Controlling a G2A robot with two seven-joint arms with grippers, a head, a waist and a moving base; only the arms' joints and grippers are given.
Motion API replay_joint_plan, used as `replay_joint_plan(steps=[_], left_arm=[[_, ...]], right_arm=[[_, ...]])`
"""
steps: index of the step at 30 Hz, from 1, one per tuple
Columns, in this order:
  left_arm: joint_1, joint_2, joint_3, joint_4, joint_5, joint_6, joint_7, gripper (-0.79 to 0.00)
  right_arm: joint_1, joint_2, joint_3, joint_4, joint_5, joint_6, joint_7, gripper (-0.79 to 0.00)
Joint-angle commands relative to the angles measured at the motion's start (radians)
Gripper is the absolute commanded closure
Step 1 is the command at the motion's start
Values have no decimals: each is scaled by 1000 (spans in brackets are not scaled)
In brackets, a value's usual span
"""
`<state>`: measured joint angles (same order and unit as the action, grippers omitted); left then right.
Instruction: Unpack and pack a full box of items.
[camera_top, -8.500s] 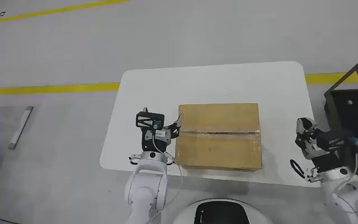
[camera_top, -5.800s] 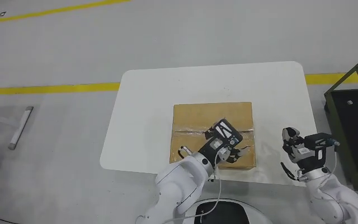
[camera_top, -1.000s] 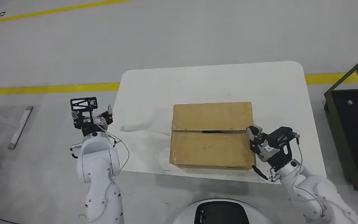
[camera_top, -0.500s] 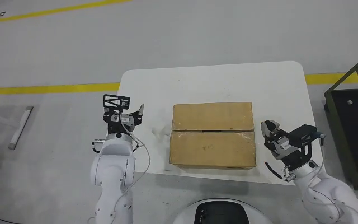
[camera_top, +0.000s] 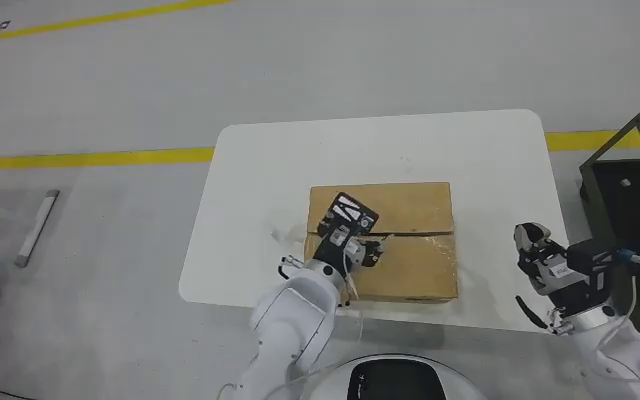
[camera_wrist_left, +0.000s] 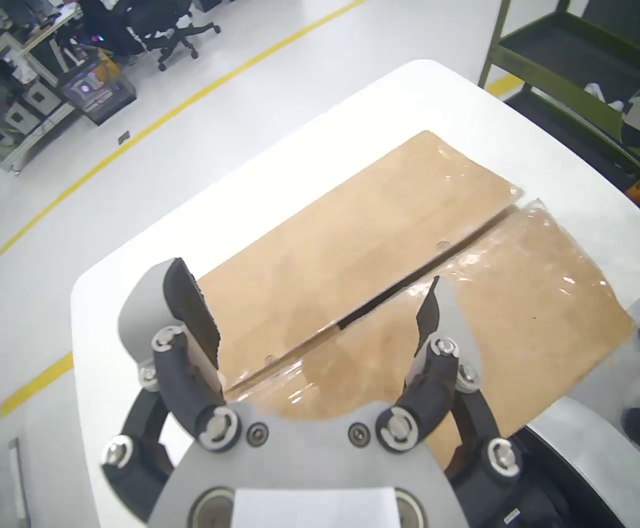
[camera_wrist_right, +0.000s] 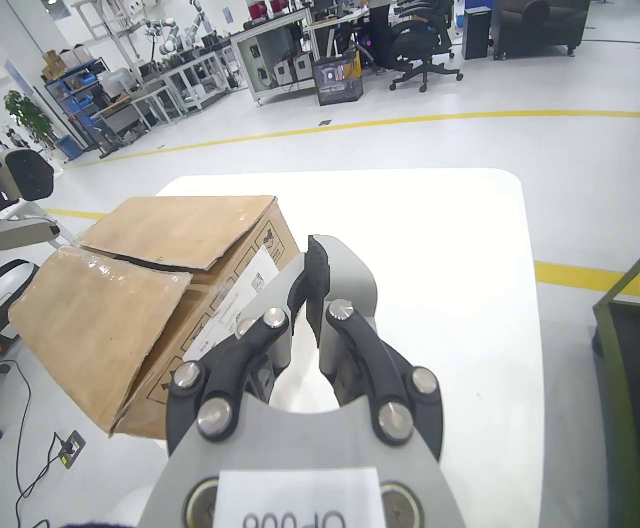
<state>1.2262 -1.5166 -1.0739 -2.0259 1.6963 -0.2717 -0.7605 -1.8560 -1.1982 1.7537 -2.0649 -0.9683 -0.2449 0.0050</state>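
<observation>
A brown cardboard box (camera_top: 415, 215) sits on the white table (camera_top: 260, 180), its two top flaps down with a dark slit along the seam (camera_wrist_left: 390, 300). My left gripper (camera_top: 372, 245) is open above the box's near left part, its fingers (camera_wrist_left: 192, 310) straddling the seam. Clear tape glints on the flaps (camera_wrist_left: 540, 260). My right gripper (camera_top: 540, 262) is shut and holds nothing, off the box's right side near the table's front right corner. In the right wrist view the box (camera_wrist_right: 150, 270) shows a white label on its side, and the near flap (camera_wrist_right: 100, 305) bows slightly.
A dark green metal rack (camera_top: 612, 180) stands just past the table's right edge. Yellow floor lines (camera_top: 100, 157) run behind the table. The table's far half and left part are bare.
My left arm swung from the table's left side onto the box, gripper open over the seam. My right arm drew back from the box's right edge toward the front right corner.
</observation>
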Motion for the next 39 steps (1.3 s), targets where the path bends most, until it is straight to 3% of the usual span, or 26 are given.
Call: replay_joint_plan(steps=[1, 11, 20, 31, 39], left_arm=[[-18, -1, 36, 35, 59, -1, 7, -785], [-115, -4, 97, 180, 225, -47, -25, -785], [-171, -3, 121, 245, 344, -89, 8, -785], [-262, -16, 118, 267, 392, -21, 80, -785], [-415, -47, 157, 406, 415, 76, 141, -785]], right_arm=[[-9, -1, 1, 4, 0, -1, -6, 0], [-24, -5, -4, 7, 0, 1, -20, 0], [-26, -7, 2, 15, 5, 4, -22, 0], [-21, -10, 5, 16, 16, 5, -21, 0], [-13, -11, 3, 12, 20, 0, -20, 0]])
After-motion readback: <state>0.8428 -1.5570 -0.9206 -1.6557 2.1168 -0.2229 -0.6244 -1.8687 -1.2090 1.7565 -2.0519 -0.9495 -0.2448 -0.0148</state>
